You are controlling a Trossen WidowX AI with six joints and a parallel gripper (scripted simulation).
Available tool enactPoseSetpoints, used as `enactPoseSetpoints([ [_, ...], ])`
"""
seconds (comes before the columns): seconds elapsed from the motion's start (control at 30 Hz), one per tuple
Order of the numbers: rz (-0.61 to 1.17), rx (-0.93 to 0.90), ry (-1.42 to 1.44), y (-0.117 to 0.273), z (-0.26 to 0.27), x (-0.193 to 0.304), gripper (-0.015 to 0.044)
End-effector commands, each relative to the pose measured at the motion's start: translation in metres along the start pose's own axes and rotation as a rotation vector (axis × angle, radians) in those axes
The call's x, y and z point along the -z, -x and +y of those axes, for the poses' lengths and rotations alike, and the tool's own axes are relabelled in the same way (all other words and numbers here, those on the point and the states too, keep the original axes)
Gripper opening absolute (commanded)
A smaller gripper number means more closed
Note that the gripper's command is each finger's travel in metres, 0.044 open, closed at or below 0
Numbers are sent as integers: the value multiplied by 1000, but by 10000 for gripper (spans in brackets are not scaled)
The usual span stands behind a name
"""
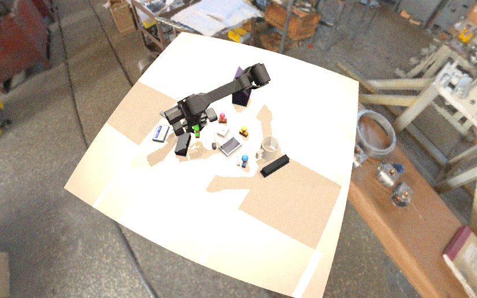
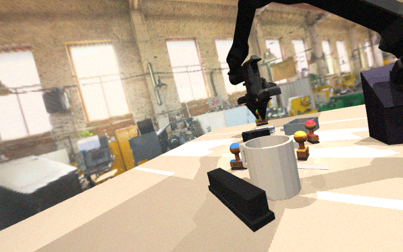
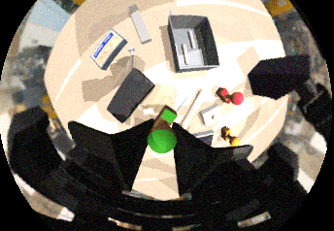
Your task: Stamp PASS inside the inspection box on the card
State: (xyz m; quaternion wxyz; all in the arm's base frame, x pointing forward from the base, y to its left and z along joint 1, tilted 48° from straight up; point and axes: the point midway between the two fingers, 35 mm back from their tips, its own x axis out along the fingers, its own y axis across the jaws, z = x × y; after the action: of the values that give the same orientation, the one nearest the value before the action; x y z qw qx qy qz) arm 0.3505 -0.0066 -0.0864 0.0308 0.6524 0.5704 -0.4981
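Transfer from pad to card looked to be the step in hand, with the inking probably done and the print still to be made. The gripper [image 1: 196, 128] [image 2: 260, 116] [image 3: 162, 123] had its fingers closed on the green-knobbed stamp [image 1: 195, 128] [image 2: 261, 121] [image 3: 162, 141], pinching its body. The stamp hung above the bench [image 1: 195, 229] [image 2: 165, 203] [image 3: 73, 65], near the black block [image 1: 183, 144] [image 2: 255, 134] [image 3: 130, 94] and the pale card [image 3: 167, 93]. The ink pad [image 1: 230, 146] [image 3: 204, 138] lay in its open case to one side, apart from the stamp.

The next move called for centring the stamp over the inspection box, squaring its base to the printed lines, then pressing straight down once and lifting without a slide. Any twist or second touch could smear or double the mark. I could not make out the box clearly enough to judge the alignment.

The stamp had a round, bright green knob, a brown wooden body with a green patch on its side, and a dark strip along the underside. Its lettering was not legible, so taking it for PASS rested on the colour. Whether that underside carried wet ink could not be told.
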Motion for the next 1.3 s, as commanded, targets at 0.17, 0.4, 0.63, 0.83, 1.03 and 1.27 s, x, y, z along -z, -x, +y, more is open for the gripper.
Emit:
enactPoseSetpoints([
  [0.17, 0, -1, -7, -6, 0, 0, 0],
  [0.4, 0, -1, -8, -11, 1, 0, 0],
  [0.63, 0, -1, -9, -15, 1, 0, 0],
  [0.83, 0, -1, -9, -19, 1, 0, 0],
  [1.03, 0, -1, -10, -23, 1, 1, 0],
  [1.27, 0, 0, -11, -28, 1, 1, 0],
])
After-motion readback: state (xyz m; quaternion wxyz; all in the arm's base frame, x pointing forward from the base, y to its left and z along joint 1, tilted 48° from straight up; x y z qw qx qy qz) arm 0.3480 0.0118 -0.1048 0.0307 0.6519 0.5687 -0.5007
